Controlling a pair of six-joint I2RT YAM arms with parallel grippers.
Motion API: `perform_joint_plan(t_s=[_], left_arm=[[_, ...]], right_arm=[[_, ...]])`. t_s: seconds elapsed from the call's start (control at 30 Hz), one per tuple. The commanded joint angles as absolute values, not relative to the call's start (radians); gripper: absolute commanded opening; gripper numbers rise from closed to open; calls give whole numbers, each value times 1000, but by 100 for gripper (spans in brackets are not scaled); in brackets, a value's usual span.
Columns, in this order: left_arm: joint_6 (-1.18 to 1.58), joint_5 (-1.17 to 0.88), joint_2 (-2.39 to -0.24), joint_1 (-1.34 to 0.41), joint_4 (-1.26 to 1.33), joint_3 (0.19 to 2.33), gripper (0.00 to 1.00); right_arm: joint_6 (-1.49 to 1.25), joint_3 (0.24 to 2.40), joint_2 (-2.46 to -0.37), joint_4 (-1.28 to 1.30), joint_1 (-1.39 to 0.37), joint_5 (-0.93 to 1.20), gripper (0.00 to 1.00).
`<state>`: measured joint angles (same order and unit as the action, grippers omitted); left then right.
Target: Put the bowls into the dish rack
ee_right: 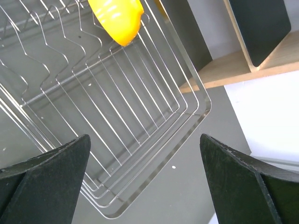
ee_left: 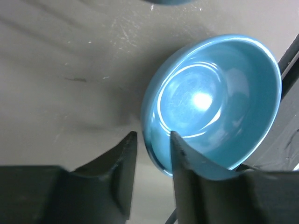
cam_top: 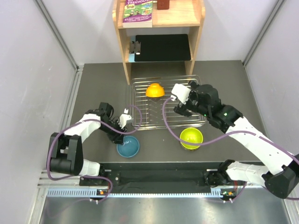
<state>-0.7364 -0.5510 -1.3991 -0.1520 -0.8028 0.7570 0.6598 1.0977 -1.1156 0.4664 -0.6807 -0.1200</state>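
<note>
Narrow gap at the left gripper (ee_left: 153, 135), set across the rim of the blue bowl (ee_left: 215, 102): one finger (ee_left: 189, 186) inside, the other outside. Hard to tell whether squeezing the rim or only close to it. Blue bowl on the table (cam_top: 100, 88), just in front of the dish rack (cam_top: 145, 112).

Wide open at the right gripper (ee_right: 145, 137), above the rack, holding nothing. Orange bowl (cam_top: 154, 90) inside the rack, at the far side. Lime-green bowl (cam_top: 191, 137) on the table by the rack's front corner.

On the wooden shelf (cam_top: 126, 56), a book (cam_top: 138, 11) with a green and purple cover; writing too small to read.
</note>
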Motion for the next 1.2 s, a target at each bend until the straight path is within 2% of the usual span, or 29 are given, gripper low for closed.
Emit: perform_joint_plan(t_s=[0.0, 0.33, 0.37, 0.47, 0.77, 1.0, 1.17], left_arm=[[-741, -557, -1411, -164, -788, 756, 35], [-752, -557, -1445, -176, -802, 765, 14], [-752, -557, -1447, -176, -801, 765, 9], [-752, -557, -1447, -178, -802, 765, 0], [-749, -543, -1367, -170, -851, 808, 0], [-712, -546, -1163, -158, -926, 986, 0], [-635, -606, -1117, -166, -888, 1086, 0]], right_arm=[[618, 1074, -1068, 411, -663, -92, 100], [577, 1078, -1049, 402, -641, -75, 99], [574, 1080, -1049, 402, -640, -74, 100], [565, 1088, -1054, 400, -638, -72, 100], [470, 1121, -1078, 406, -617, -6, 100], [306, 1213, -1109, 457, -578, 175, 100], [201, 1276, -1175, 500, -555, 381, 100]])
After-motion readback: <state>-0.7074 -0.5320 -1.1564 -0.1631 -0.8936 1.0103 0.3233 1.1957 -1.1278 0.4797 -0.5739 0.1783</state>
